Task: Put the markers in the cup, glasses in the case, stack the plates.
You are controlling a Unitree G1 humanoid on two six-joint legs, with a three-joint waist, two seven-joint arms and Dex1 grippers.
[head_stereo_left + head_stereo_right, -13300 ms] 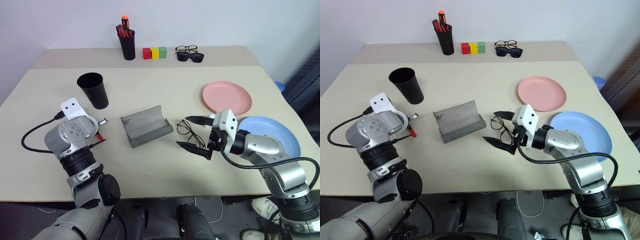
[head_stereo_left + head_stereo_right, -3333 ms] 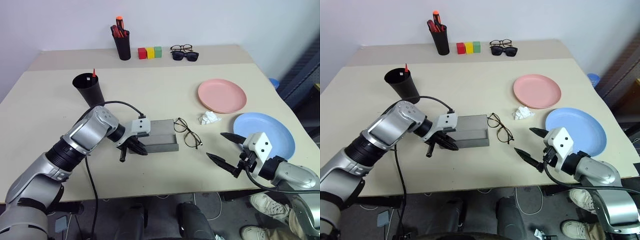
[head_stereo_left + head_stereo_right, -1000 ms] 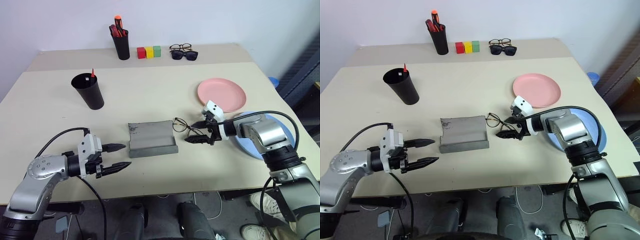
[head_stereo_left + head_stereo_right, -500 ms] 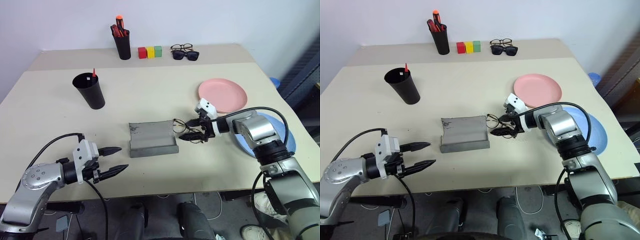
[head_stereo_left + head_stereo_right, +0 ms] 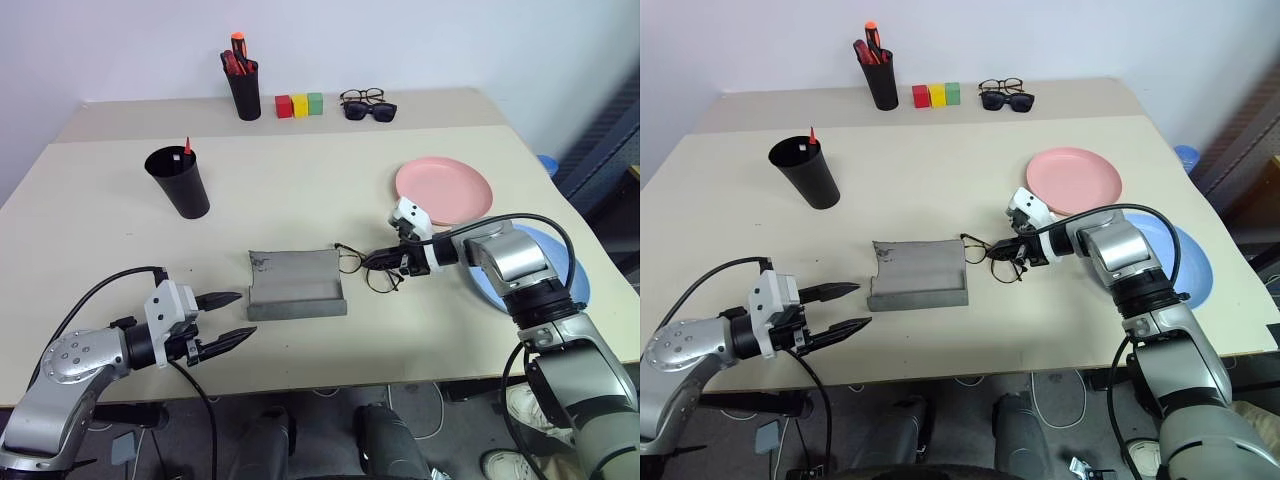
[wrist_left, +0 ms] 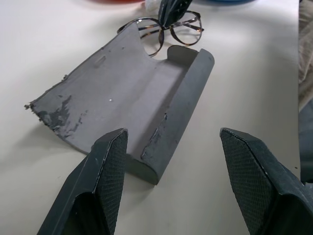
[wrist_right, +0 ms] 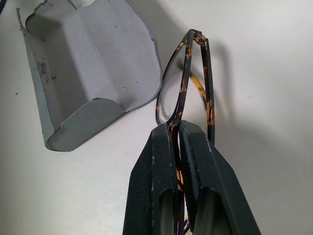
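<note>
The glasses [image 5: 358, 266] lie on the table beside the right end of the open grey case [image 5: 297, 284]. My right gripper [image 5: 376, 260] is shut on their thin frame [image 7: 188, 78], with the fingers [image 7: 156, 161] pinched together on it. My left gripper [image 5: 228, 318] hovers open near the table's front left, pointing at the case [image 6: 132, 93] with nothing between its fingers. The black cup [image 5: 179, 181] stands at the back left with a red-tipped marker [image 5: 186, 146] in it. The pink plate [image 5: 444, 190] sits at the right. The blue plate [image 5: 565, 270] is partly hidden behind my right arm.
At the back edge stand a black pen holder [image 5: 243, 92] with red and orange markers, three coloured blocks [image 5: 300, 104], and two more pairs of glasses [image 5: 368, 104]. The table's right edge runs just past the blue plate.
My right gripper has shut on the glasses' frame. The glasses and the case have slid slightly left. The left arm has moved away from the case and opened its gripper.
</note>
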